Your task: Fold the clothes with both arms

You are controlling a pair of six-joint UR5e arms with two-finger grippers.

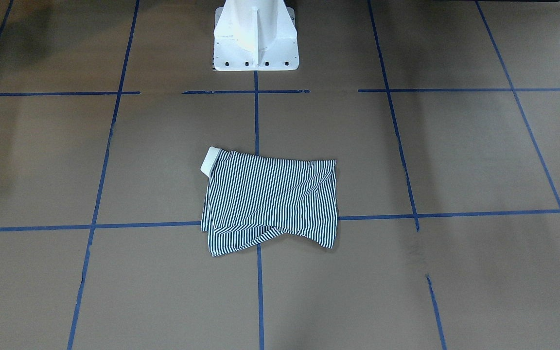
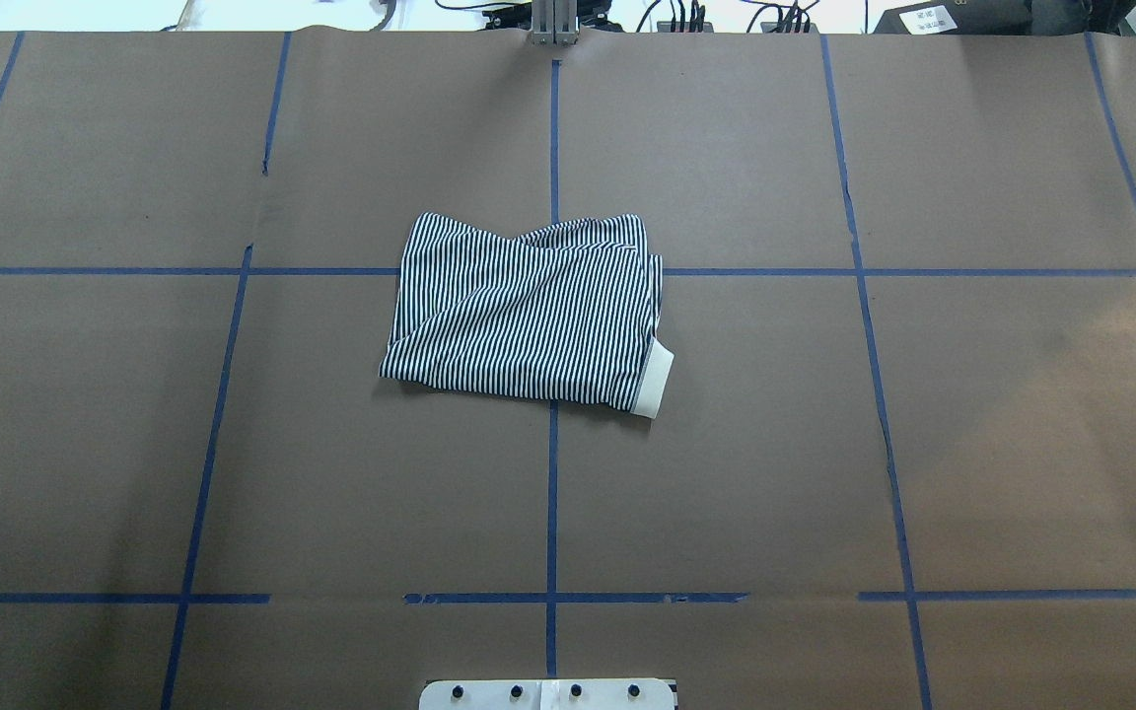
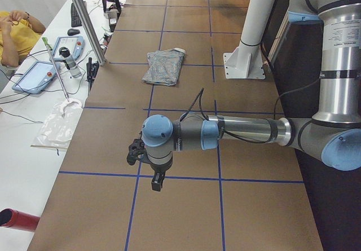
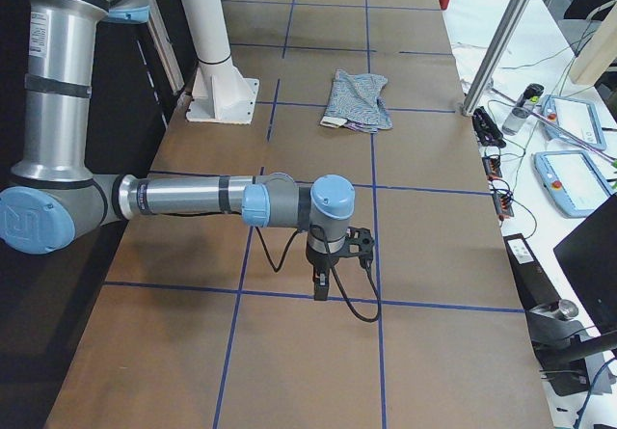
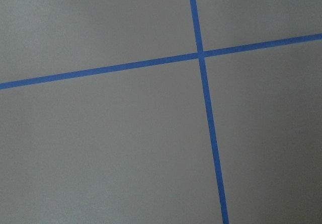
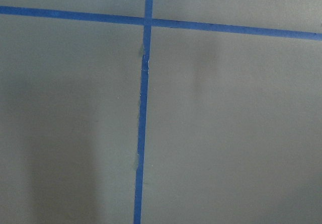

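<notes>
The clothes are one navy-and-white striped shirt (image 1: 270,199) (image 2: 529,316), folded into a rough rectangle at the middle of the brown table. Its cream collar (image 1: 209,162) (image 2: 655,380) pokes out at one corner. In the side views the shirt (image 3: 163,66) (image 4: 357,101) lies far from both arms. My left gripper (image 3: 157,183) hangs over the table's near end in the exterior left view, pointing down. My right gripper (image 4: 321,289) hangs the same way in the exterior right view. I cannot tell whether either is open or shut. Both wrist views show only brown paper and blue tape.
The white pedestal (image 1: 255,43) (image 3: 248,65) stands behind the shirt. Blue tape lines (image 2: 552,493) grid the table. Along the operators' side are a metal post (image 3: 84,20), teach pendants (image 3: 36,76) (image 4: 569,174), a plastic bag (image 3: 56,124) and a seated person (image 3: 14,31).
</notes>
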